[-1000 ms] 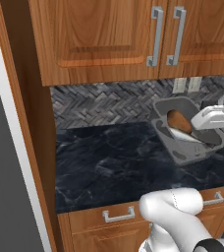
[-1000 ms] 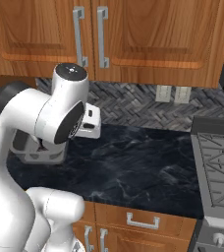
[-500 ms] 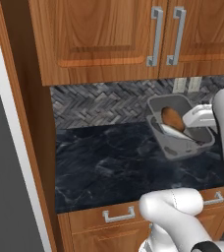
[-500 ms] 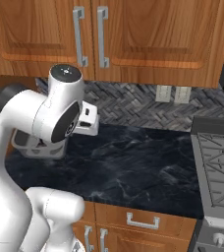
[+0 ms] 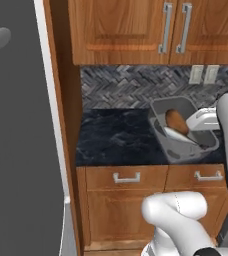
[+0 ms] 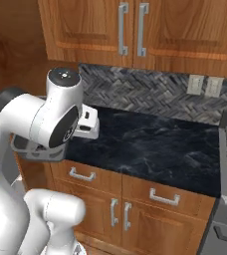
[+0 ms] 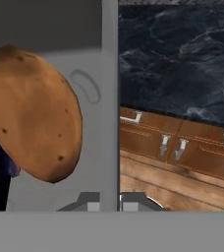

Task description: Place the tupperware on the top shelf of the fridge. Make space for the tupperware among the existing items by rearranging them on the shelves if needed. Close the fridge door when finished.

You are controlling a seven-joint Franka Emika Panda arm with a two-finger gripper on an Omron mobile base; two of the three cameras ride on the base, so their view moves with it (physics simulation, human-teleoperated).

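**Tub lifted and in transit; shelving and door still to do**

The jaws are clenched on one wall of the tupperware (image 5: 185, 131). At the bottom middle of the hand view the two finger tips (image 7: 87, 201) stand on either side of that grey wall, and the gripper (image 7: 110, 202) looks along it. The tub sits tilted at centre right of the left base view, off the bench (image 5: 116, 137), with its open side turned toward the camera. The orange-brown food (image 7: 33, 112) fills the left half of the hand view, pressed against the tub's inside; in the left base view a pale piece lies just below it.

Beyond the tub, in the right half of the hand view, the dark marbled bench and the wooden drawer fronts (image 7: 178, 145) appear below and behind. In the right base view the arm (image 6: 46, 124) bends across the left of the frame, with the grey tub hanging beneath the wrist.

A large grey panel with a white edge, most likely the fridge door (image 5: 21, 135), takes up the left third of the left base view. The fridge's interior and its shelves cannot be seen.

As I read it, picking up is done. Carrying the tub to the fridge, making room on the top shelf if needed, setting it down and shutting the door all remain.
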